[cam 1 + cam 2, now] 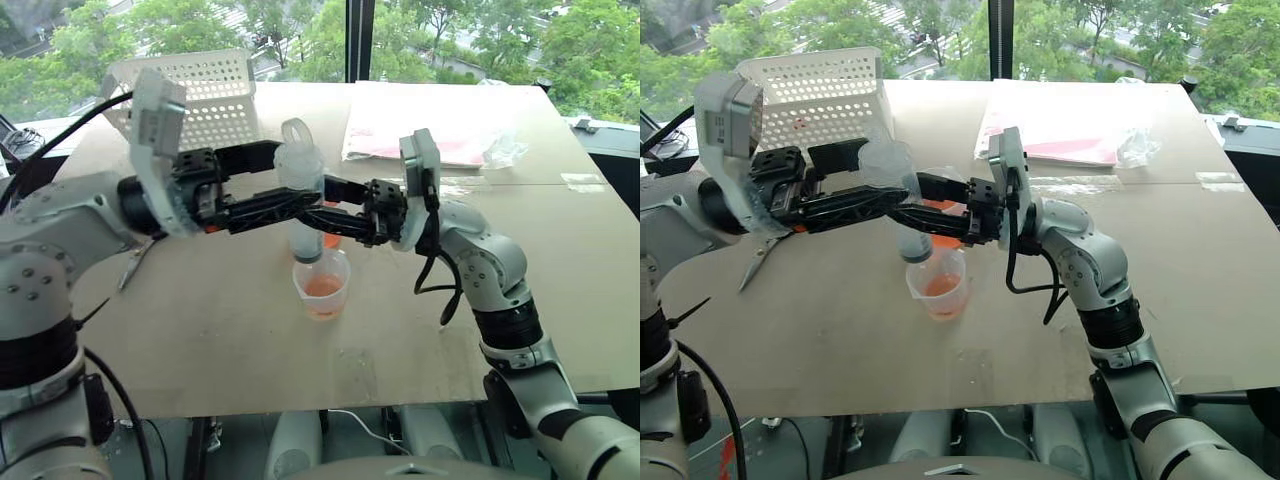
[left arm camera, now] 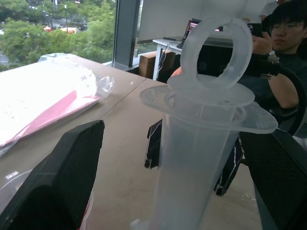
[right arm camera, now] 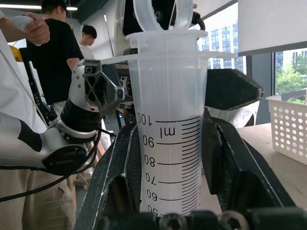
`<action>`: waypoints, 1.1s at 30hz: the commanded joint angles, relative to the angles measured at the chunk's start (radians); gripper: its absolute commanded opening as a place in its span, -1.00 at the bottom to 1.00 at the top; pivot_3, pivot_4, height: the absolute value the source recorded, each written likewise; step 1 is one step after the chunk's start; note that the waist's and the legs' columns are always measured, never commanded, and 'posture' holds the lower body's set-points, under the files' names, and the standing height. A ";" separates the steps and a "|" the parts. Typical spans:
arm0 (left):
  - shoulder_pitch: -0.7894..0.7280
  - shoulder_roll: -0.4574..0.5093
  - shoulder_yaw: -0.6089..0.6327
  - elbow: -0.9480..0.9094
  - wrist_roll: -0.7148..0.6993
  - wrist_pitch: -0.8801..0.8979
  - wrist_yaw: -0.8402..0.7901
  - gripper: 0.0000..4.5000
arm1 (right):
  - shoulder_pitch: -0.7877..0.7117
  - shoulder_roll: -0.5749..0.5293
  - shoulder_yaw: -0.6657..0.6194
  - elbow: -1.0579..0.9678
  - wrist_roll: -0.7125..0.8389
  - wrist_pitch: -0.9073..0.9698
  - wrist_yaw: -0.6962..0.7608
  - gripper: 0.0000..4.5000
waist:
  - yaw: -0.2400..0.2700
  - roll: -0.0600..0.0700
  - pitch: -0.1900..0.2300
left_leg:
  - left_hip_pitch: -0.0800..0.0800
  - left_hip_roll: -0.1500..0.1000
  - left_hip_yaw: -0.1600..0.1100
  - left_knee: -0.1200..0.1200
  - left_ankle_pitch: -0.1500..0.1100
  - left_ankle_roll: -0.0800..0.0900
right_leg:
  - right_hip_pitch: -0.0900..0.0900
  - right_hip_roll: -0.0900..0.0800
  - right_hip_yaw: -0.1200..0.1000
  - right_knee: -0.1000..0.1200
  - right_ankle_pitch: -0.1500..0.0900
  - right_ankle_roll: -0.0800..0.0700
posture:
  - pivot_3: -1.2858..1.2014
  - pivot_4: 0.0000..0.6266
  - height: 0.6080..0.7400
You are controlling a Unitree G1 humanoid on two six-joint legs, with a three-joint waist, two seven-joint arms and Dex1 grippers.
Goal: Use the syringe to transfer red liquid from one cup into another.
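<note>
The syringe (image 1: 304, 236) stands upright over a clear cup (image 1: 322, 285) that holds a little red liquid (image 1: 323, 288); its nozzle points down into the cup's mouth. My right gripper (image 1: 326, 206) comes in from the right and is shut on the syringe's barrel (image 3: 168, 143). My left gripper (image 1: 295, 180) reaches in from the left and is open, its fingers (image 2: 57, 191) on either side of the syringe's top, apart from it. The plunger ring (image 2: 216, 48) sits just above the flange. More orange-red (image 1: 940, 212) shows behind the fingers; what holds it is hidden.
A white perforated basket (image 1: 205, 95) stands at the table's back left. A clear bag with pink sheets (image 1: 430, 130) lies at the back right. A metal tool (image 1: 760, 255) lies on the table to the left. People (image 3: 62, 52) stand beyond the table.
</note>
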State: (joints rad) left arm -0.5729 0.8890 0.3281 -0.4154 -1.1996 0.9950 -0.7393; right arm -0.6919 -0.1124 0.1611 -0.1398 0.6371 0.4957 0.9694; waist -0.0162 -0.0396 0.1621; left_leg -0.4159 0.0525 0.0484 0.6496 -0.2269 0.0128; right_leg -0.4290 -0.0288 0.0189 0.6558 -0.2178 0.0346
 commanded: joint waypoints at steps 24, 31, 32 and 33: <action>-0.077 0.010 0.064 0.122 -0.097 -0.014 0.097 -0.37 | -0.026 -0.141 -0.047 -0.102 0.081 0.105 -0.033 1.00 | 0.001 0.000 0.000 | -0.001 0.000 0.000 0.000 0.000 0.000 | 0.000 -0.001 0.000 -0.002 0.000 0.000 | 0.03 -0.52 1.00; -0.083 0.136 0.081 0.257 -0.094 0.094 0.176 -0.37 | 0.060 -0.301 -0.103 -0.199 0.041 0.094 -0.008 1.00 | 0.001 0.000 0.000 | 0.000 0.000 -0.001 0.000 0.000 0.000 | 0.000 0.000 0.000 -0.001 0.000 0.000 | 0.03 -0.52 1.00; -0.097 0.214 0.099 0.371 -0.073 0.158 0.204 -0.37 | 0.134 -0.412 -0.168 -0.267 0.022 0.117 0.000 1.00 | 0.009 -0.001 0.001 | 0.000 0.000 0.000 0.000 0.000 0.000 | 0.000 0.000 0.000 -0.001 0.000 0.000 | 0.03 -0.52 1.00; -0.108 0.265 0.109 0.446 -0.065 0.193 0.203 -0.37 | 0.182 -0.485 -0.214 -0.312 0.022 0.154 -0.024 1.00 | 0.016 -0.002 0.001 | -0.002 0.000 -0.002 0.000 0.000 0.000 | 0.000 -0.001 -0.003 -0.002 0.000 0.000 | 0.03 -0.52 1.00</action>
State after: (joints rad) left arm -0.6504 1.0757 0.3027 -0.1375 -1.3130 1.1357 -0.5842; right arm -0.5684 -0.5091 0.0967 -0.3853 0.6852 0.6159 0.9540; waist -0.0001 -0.0411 0.1633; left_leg -0.4184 0.0514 0.0459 0.6495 -0.2270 0.0131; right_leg -0.4288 -0.0307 0.0153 0.6519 -0.2190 0.0361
